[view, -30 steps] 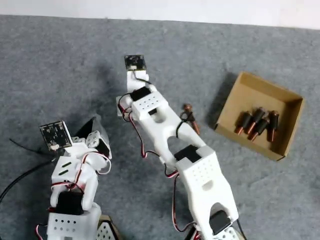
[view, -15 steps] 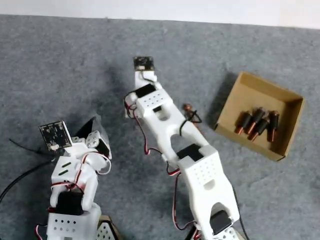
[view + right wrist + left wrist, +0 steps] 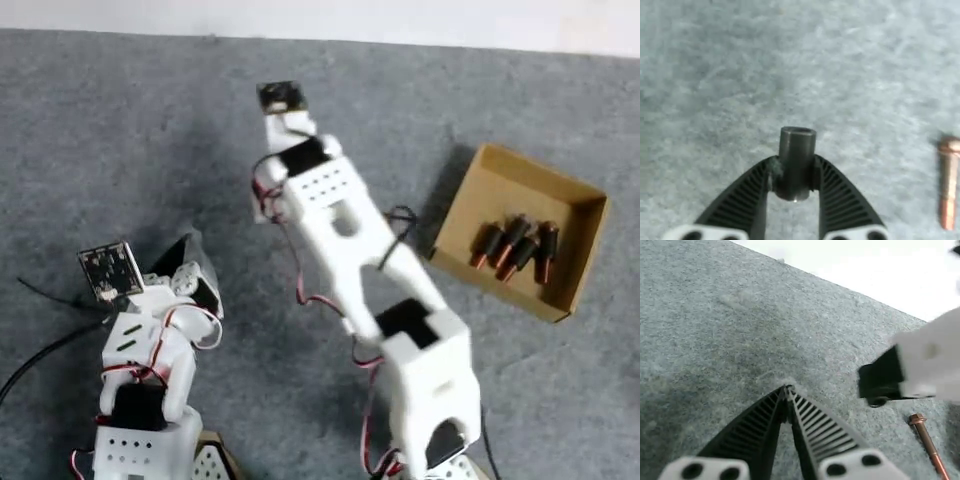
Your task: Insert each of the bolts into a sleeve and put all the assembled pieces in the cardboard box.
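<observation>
No text, label, brand, number or sign can be read on any surface. The cardboard box (image 3: pixel 515 195) at the right of the scene has plain, unmarked walls.

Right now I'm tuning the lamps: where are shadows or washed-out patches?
High view: the cardboard box casts a dark shadow leftward on the mat. Left wrist view: white washout beyond the mat. Right wrist view: even light on the mat around the sleeve.
</observation>
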